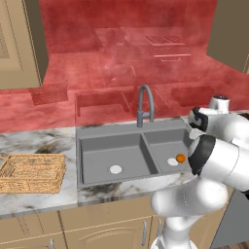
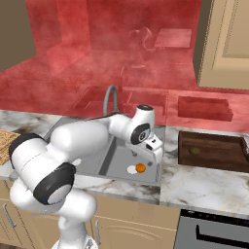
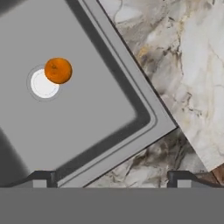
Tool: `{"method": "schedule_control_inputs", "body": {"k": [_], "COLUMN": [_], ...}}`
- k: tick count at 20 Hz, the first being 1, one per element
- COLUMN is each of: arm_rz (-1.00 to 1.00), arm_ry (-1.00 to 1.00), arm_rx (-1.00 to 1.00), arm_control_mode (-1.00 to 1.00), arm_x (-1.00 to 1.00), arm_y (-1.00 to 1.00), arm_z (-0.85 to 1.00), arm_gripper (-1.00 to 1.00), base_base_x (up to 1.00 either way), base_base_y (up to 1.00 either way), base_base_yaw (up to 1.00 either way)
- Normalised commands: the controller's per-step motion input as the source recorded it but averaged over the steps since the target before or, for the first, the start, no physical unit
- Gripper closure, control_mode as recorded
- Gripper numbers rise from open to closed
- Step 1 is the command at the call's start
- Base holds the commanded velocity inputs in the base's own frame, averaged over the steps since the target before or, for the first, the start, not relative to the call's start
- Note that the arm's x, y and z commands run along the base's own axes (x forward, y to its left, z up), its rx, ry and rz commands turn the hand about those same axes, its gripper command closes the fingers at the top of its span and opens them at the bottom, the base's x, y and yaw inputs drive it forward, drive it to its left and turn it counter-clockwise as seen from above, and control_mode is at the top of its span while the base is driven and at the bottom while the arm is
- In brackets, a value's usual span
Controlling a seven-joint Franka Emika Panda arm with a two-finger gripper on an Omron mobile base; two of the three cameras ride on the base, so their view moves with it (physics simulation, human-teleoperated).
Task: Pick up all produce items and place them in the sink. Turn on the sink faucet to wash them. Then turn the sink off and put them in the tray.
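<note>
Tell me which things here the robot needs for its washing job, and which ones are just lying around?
Needed for the job:
- orange produce item, in the right basin
- olive-brown produce item, in the dark wooden tray
- sink
- sink faucet
- tray

Just lying around:
- marble counter
- cupboards

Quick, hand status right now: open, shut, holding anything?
Hand: open and empty, above the front corner of the sink; the orange lies loose by the drain.
</note>
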Motion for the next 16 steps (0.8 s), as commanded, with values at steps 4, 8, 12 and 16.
{"method": "schedule_control_inputs", "body": {"k": [4,8,12,16], "arm_rz": [-0.08,-0.08,-0.06,-0.06], "arm_ry": [0.15,0.07,0.02,0.01], "arm_rx": [0.04,0.06,0.09,0.05], "arm_control_mode": [-1.0,-1.0,-1.0,-1.0], "arm_x": [0.4,0.36,0.29,0.38], "arm_y": [0.17,0.21,0.08,0.18], "arm_z": [-0.61,-0.4,-0.44,-0.64], "arm_gripper": [-1.0,-1.0,-1.0,-1.0], "base_base_x": [0.0,0.0,0.0,0.0], "base_base_y": [0.0,0.0,0.0,0.0], "base_base_yaw": [0.0,0.0,0.0,0.0]}}
